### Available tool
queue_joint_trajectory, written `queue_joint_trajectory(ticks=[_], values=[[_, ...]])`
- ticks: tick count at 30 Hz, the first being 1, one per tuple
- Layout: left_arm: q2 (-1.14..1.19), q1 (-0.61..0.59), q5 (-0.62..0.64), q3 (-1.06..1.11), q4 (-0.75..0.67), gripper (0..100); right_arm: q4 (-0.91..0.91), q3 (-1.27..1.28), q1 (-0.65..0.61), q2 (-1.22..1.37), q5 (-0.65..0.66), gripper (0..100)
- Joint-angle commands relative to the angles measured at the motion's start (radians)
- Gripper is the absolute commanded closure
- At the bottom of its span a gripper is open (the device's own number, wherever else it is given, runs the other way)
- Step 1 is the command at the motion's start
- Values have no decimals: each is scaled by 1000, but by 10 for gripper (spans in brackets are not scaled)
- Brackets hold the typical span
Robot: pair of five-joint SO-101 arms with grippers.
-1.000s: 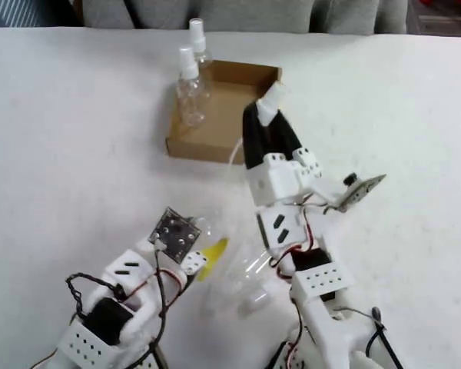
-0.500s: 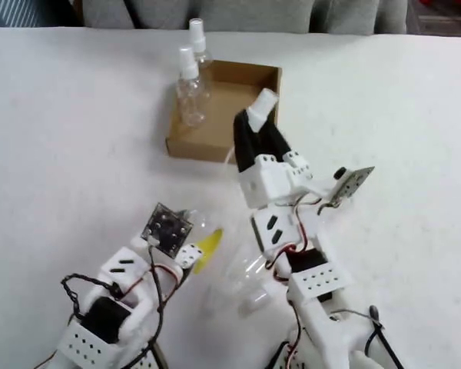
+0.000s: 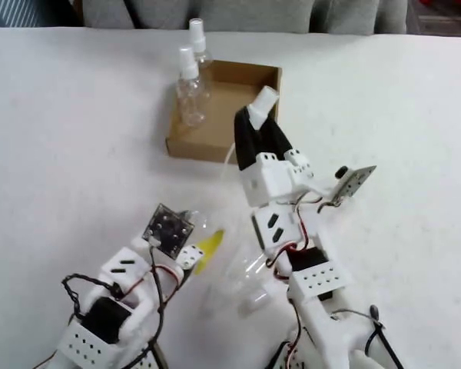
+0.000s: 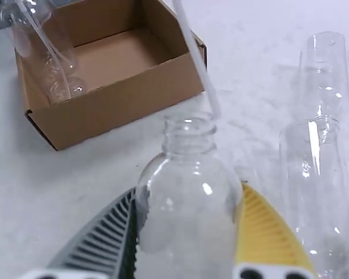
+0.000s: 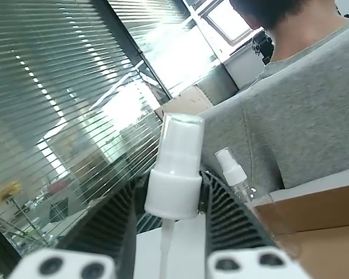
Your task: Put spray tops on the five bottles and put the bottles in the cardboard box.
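Leftward it goes: since a second ago the right gripper [image 3: 261,108] has carried its spray top [image 3: 264,98] a touch to the left, above the near right edge of the cardboard box [image 3: 227,115]. The left arm has slid slightly to the left, and in the last half second hardly anything stirs.

Now the white table [image 3: 77,138] carries it all, with the cardboard box sitting open on it. On the near side of the box, both arms point toward it.

Two capped bottles [image 3: 190,88] stand at the box's far left corner, and the nearer one is plainly inside it. Two loose bottles [image 4: 323,70] without tops lie on the table, well apart from the box on its near side.

The left gripper [image 4: 187,197] is clenched round an open bottle [image 4: 186,174], grey finger on one side and yellow on the other, with the neck aimed at the box.

The right gripper's black fingers are clamped on the white spray top, head up. Its thin dip tube [image 4: 198,64] hangs down, the tip just beside the open bottle's neck, and I can't tell whether it touches.
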Motion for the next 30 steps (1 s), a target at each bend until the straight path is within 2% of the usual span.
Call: queue_joint_trajectory(ticks=[1,30], values=[[-10,16,8,-15,-20,976,5,-48,-21,-18,-3,984],[-10,8,6,-20,-3,976,1,-104,-15,97,-2,984]])
